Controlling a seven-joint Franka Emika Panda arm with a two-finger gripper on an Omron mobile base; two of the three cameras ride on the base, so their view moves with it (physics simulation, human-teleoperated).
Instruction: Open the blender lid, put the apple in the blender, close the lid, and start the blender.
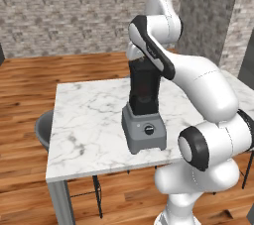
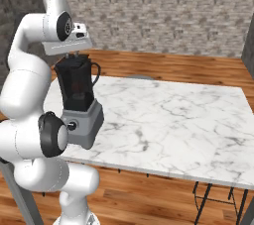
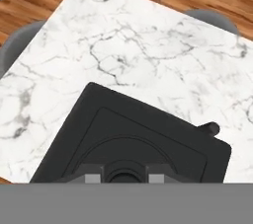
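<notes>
The blender (image 1: 144, 120) stands near the front edge of the white marble table (image 1: 89, 120), its grey base and round black dial facing the robot, with the dark jar rising from it. The blender lid (image 3: 133, 139) sits flat on the jar's top, seen from above in the hand view. The gripper (image 3: 123, 177) hangs right over the lid's middle, fingertips (image 3: 92, 178) at its raised centre; whether the jaws pinch it I cannot tell

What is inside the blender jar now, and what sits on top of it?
Through the blender jar's dark wall a faint reddish shape shows, probably the apple. The blender lid covers the top, with the gripper right above it. The jar's floor is hidden.
</notes>
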